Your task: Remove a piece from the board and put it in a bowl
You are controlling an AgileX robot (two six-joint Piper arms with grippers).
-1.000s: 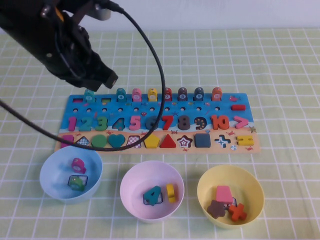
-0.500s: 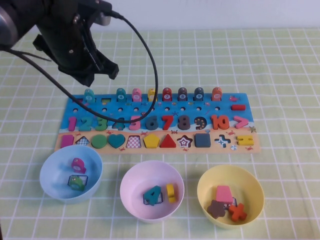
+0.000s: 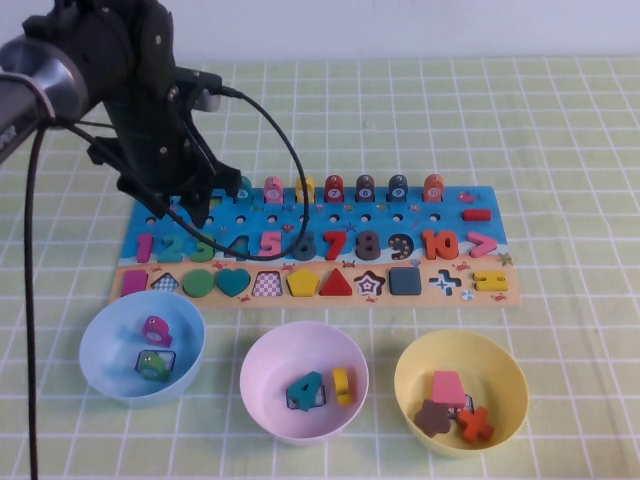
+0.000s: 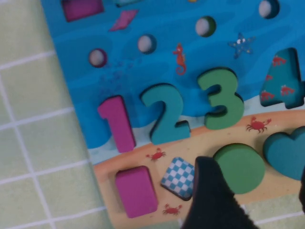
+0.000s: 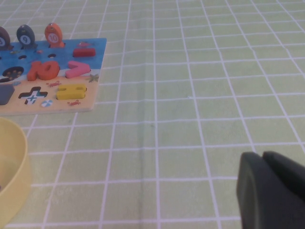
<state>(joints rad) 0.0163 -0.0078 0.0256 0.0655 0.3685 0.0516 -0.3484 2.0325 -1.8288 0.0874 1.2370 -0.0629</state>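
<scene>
The green numeral "3" lies in its slot on the long board, third in the numeral row. In the left wrist view it sits between the teal "2" and the empty "4" slot. My left gripper hovers over the board's left end, open and empty. Its dark fingertips straddle the green disc, just short of the "3". The pale pink-lilac bowl stands in front of the board's middle and holds a teal "4" and a yellow piece. My right gripper is shut, low over bare cloth, away from the board.
A light blue bowl with two pieces stands front left. A yellow bowl with three pieces stands front right. The left arm's black cable loops over the board's pegs. Green checked cloth covers the table.
My left arm has come down and nearer from high at the back left, and its gripper now hangs low over the board's left end. The pieces and bowls have not moved.
</scene>
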